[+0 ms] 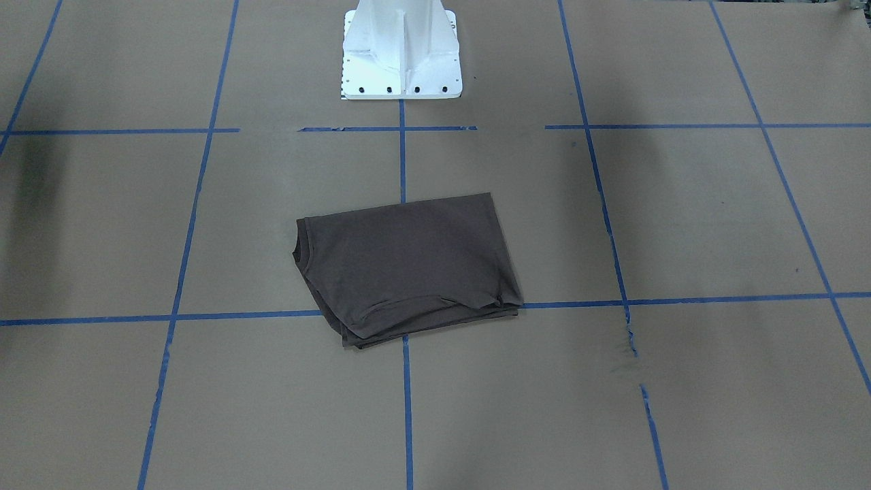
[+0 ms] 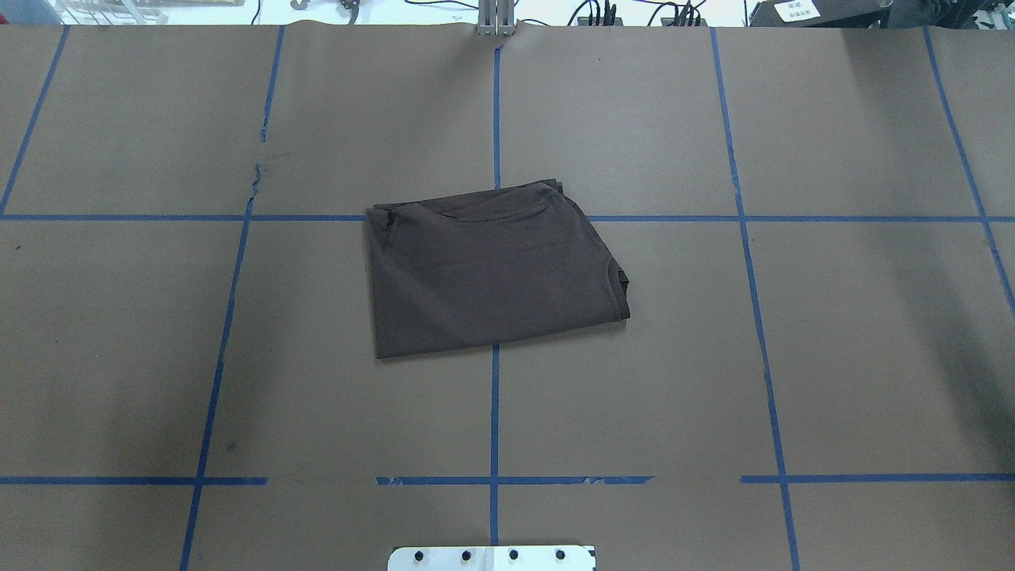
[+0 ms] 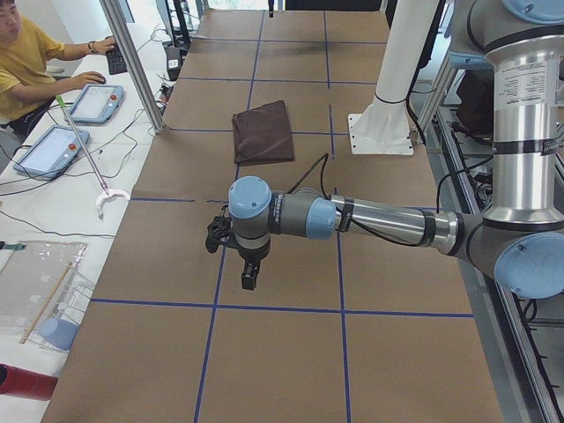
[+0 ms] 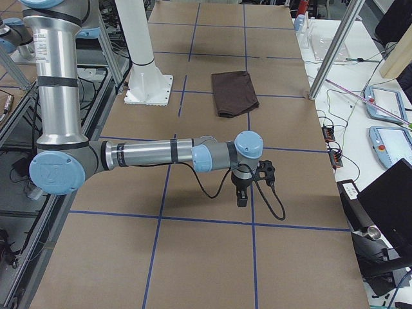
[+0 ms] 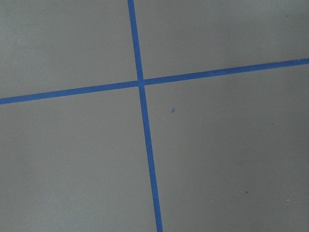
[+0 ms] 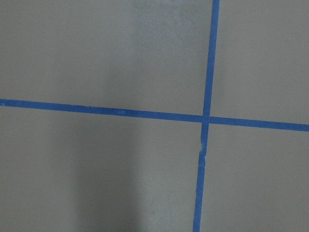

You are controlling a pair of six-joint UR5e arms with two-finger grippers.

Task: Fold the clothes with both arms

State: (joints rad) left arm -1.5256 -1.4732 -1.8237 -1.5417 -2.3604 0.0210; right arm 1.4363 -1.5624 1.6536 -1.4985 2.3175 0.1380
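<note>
Brown paper covers the whole worktop [image 2: 119, 357], gridded off with blue tape [image 2: 494, 412]. The left arm [image 3: 388, 220] only shows in the left-side view. Its forearm is stretched out level over the worktop and the wrist is bent so the left tool [image 3: 250, 282] points straight down over bare paper, well apart from the cloth. Can't tell from that angle whether it's open or closed. Its wrist cam just gets paper and a tape crossing.

Middle of the worktop is the dark brown T-shirt [image 2: 492, 274], folded into a rough rectangle. It lies flat across a tape crossing, out in front of the white pedestal [image 1: 400, 54]. The overhead and front views show it best, with a curved seam along the edge away from the robot.

The right arm [image 4: 148, 154] shows in the right-side view, with just its gripper tip at the top of the left-side one, and it's the same deal: level reach, right tool [image 4: 241, 201] aimed down, well apart from the shirt, grip state can't be told. Its cam also gets only paper and tape. A person [image 3: 26, 62] sits at the side desk in the left-side view.
</note>
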